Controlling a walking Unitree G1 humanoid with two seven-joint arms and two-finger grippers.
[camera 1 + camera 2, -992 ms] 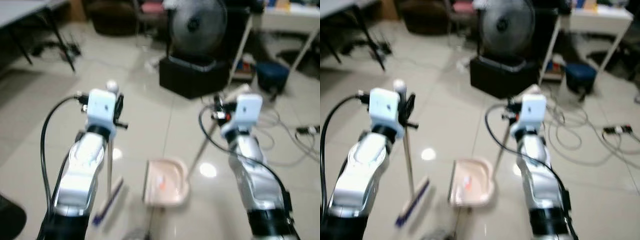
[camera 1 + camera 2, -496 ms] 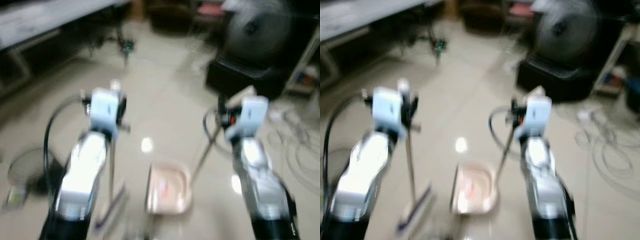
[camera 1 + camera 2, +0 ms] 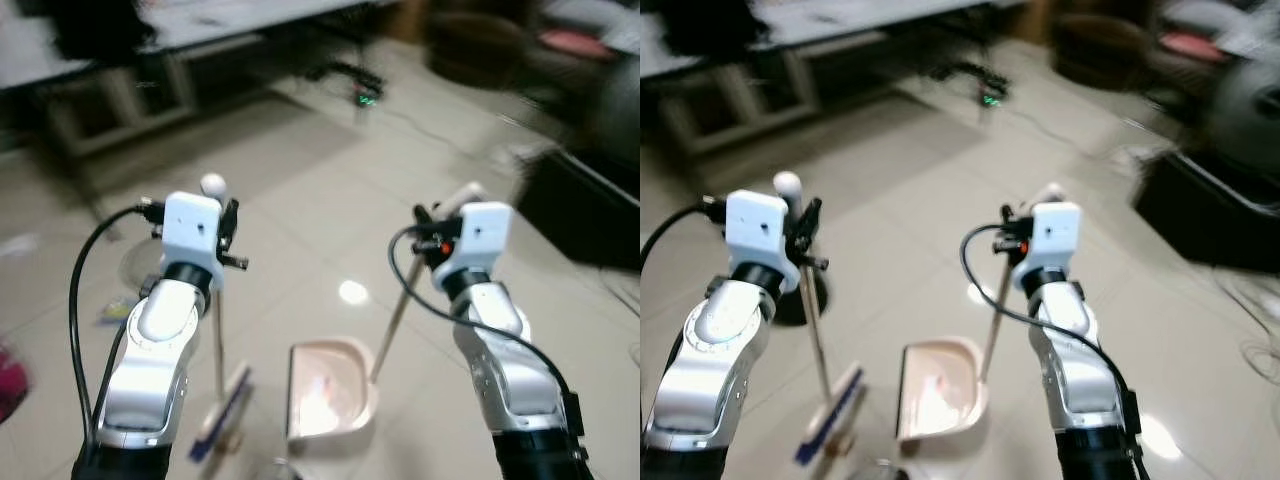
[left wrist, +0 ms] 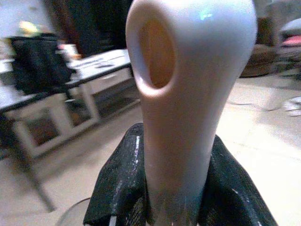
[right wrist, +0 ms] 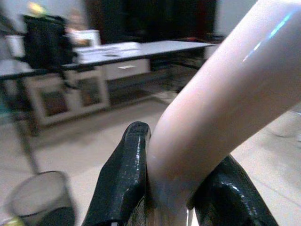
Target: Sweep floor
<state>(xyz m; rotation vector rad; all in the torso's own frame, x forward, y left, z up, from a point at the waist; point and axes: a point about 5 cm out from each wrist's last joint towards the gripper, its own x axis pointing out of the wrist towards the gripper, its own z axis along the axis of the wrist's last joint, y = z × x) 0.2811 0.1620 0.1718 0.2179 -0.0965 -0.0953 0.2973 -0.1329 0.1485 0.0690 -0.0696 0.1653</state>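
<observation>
Your view has swung left: the fan is now at the right edge, a worktop (image 3: pixel 200 25) now lies ahead. Left pincer (image 4: pixel 181 207) still clamps the broom (image 3: pixel 222 420), right pincer (image 5: pixel 174 193) the dustpan (image 3: pixel 325 395), both low on the floor (image 3: pixel 300 200).

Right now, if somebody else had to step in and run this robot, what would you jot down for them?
Left gripper: shut on the broom handle, held about upright, brush head down on the tiled floor to the robot's left.
Right gripper: shut on the dustpan handle, which slants down to the pink dustpan resting on the floor between the arms.
Done: both tools are in hand, and something orange-pink lies in the pan, too blurred to identify.
Left: a few scraps lie on the floor at far left, so sweeping does not look finished. The picture is blurred; check the surroundings before moving.
</observation>
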